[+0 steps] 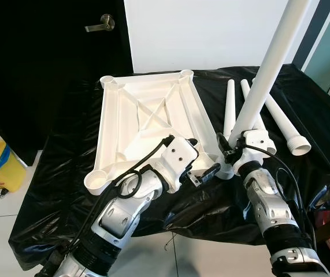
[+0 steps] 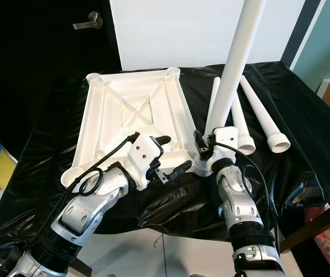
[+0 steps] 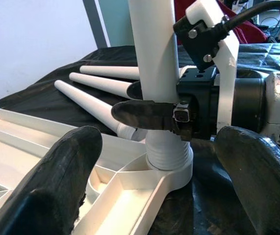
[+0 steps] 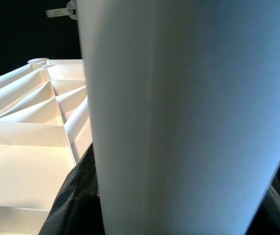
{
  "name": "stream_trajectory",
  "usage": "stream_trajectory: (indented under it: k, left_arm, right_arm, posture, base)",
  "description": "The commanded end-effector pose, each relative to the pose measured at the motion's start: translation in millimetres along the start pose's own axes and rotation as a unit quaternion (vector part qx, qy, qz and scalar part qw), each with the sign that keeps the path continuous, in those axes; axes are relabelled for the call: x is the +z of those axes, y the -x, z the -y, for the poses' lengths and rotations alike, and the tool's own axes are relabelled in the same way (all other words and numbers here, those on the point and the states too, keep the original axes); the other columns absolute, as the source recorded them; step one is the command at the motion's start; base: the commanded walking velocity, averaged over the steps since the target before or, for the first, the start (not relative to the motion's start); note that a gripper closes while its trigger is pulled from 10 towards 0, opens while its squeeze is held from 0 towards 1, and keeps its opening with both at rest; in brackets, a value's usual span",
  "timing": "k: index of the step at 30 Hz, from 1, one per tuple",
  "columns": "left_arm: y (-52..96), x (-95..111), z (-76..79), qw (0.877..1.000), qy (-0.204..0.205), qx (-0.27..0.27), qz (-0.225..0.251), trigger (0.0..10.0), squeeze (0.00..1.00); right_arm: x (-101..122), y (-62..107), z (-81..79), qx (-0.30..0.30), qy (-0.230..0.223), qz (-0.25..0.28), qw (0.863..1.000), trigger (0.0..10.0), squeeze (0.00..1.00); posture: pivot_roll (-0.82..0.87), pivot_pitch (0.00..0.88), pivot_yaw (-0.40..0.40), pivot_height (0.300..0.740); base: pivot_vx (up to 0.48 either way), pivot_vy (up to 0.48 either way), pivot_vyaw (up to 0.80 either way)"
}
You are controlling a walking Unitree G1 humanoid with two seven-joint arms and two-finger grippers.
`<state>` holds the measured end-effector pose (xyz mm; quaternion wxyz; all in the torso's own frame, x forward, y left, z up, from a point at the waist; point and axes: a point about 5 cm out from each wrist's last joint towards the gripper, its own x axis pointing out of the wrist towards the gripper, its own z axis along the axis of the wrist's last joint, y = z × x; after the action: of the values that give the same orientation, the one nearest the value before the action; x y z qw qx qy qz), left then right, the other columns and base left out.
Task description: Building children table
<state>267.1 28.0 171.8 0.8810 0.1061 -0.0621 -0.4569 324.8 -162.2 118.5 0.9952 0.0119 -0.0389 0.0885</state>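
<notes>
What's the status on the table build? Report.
Done: no leg looks finished. In hand: the right pincer grips one leg upright in the near right corner socket of the upturned tabletop; the left pincer hovers open beside it. Left: three legs on the black sheet.

The top of the upright table leg (image 1: 269,69) was cut off by the upper edge in both eye views. The near right corner socket of the overturned tabletop (image 1: 147,115) was hidden behind the left gripper (image 1: 202,167) and the right gripper (image 3: 152,103). In the right wrist view the leg was blurred, and the fingers were mostly covered.
</notes>
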Motion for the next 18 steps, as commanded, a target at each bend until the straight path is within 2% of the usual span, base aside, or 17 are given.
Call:
stream_trajectory:
  k: [1,4,9,10,11,12,15,16,17,18]
  left_arm:
    - [-0.8,0.4,2.3,1.0,-0.002,-0.03,-0.002,10.0,0.0]
    - [-1.2,1.1,1.1,1.0,-0.001,-0.025,0.0,10.0,0.0]
    - [-1.2,1.2,0.4,1.0,0.001,-0.023,0.0,10.0,0.0]
    - [-1.1,1.1,0.1,1.0,0.001,-0.022,0.0,10.0,0.0]
    - [-1.1,1.1,0.1,1.0,0.001,-0.022,0.0,10.0,0.0]
    - [-1.2,1.1,-0.2,1.0,0.001,-0.021,0.0,10.0,0.0]
    - [-1.2,1.1,-0.2,1.0,0.001,-0.021,0.0,10.0,0.0]
    - [-1.3,1.1,-0.2,1.0,0.001,-0.02,0.001,10.0,0.0]
    - [-1.3,1.1,-0.2,1.0,0.001,-0.02,0.001,10.0,0.0]
    - [-1.4,1.0,-0.1,1.0,0.001,-0.019,0.001,10.0,0.0]
  right_arm:
    - [-27.8,8.2,-2.0,-0.002,-0.021,-0.074,0.997,10.0,0.0]
    - [-29.6,10.2,-5.3,0.002,-0.008,-0.076,0.997,10.0,0.0]
    - [-29.2,12.4,-7.8,-0.009,-0.012,-0.067,0.998,10.0,0.0]
    - [-28.9,13.5,-8.3,-0.035,-0.021,-0.063,0.997,10.0,0.0]
    - [-28.9,13.5,-8.3,-0.035,-0.021,-0.063,0.997,10.0,0.0]
    - [-28.6,14.4,-7.6,-0.075,-0.03,-0.058,0.995,10.0,0.0]
    - [-28.6,14.4,-7.6,-0.075,-0.03,-0.058,0.995,10.0,0.0]
    - [-24.4,16.7,-10.3,-0.19,-0.042,-0.035,0.98,10.0,0.0]
    - [-24.4,16.7,-10.3,-0.19,-0.042,-0.035,0.98,10.0,0.0]
    - [-23.2,17.6,-12.1,-0.227,-0.048,-0.03,0.972,10.0,0.0]
  posture:
    - [-0.06,0.006,0.015,0.74]
    - [-0.06,0.01,0.012,0.74]
    - [-0.06,0.01,0.01,0.74]
    - [-0.06,0.009,0.009,0.74]
    - [-0.06,0.009,0.009,0.74]
    - [-0.06,0.008,0.007,0.74]
    - [-0.06,0.008,0.007,0.74]
    - [-0.05,0.0,0.002,0.74]
    - [-0.05,0.0,0.002,0.74]
    - [-0.05,0.0,0.002,0.74]
  base:
    - [0.0,0.0,0.0]
    - [0.0,0.0,0.0]
    - [0.0,0.0,0.0]
    - [0.0,0.0,0.0]
    - [0.0,0.0,0.0]
    - [0.0,0.0,0.0]
    - [0.0,0.0,0.0]
    - [0.0,0.0,0.0]
    - [0.0,0.0,0.0]
    - [0.0,0.0,0.0]
